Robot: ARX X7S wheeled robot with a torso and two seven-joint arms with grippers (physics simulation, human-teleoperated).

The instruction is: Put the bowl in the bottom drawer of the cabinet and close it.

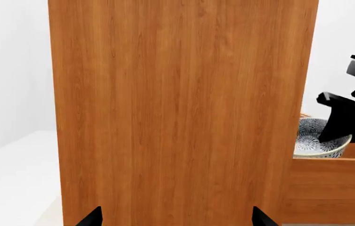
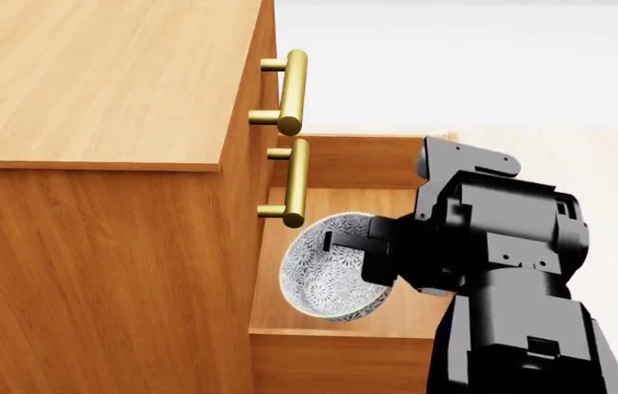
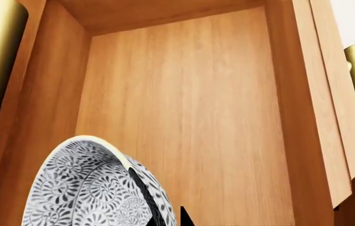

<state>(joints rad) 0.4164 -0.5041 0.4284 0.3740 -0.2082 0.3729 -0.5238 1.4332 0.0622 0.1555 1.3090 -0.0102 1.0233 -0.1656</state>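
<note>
Head view: honey-brown cabinet (image 2: 101, 164) filling the left half of the frame, two brass bar handles (image 2: 292, 82) stacked at its front edge near top centre. Below them, pulled out and open, the bottom drawer (image 2: 331, 341), running from centre down to the lower edge. Inside it, at centre frame, the bowl (image 2: 325, 275), tilted on its side with the patterned inside facing the camera, held just above the drawer floor. Gripping the bowl's rim from the right, the right pincer (image 2: 358, 246), closed on the rim, its black arm filling the lower right.

Right wrist view: bowl (image 3: 86, 188) at lower left, one dark fingertip (image 3: 143, 193) pressed along the inside of its wall, bare drawer floor (image 3: 184, 108) spread across the middle.

Left wrist view: cabinet side panel (image 1: 184, 108) across the centre; left pincer (image 1: 176, 217) wide open at the bottom edge, holding nothing, close in front of the panel. At right edge, bowl (image 1: 312, 141) over the open drawer (image 1: 331, 188).
</note>
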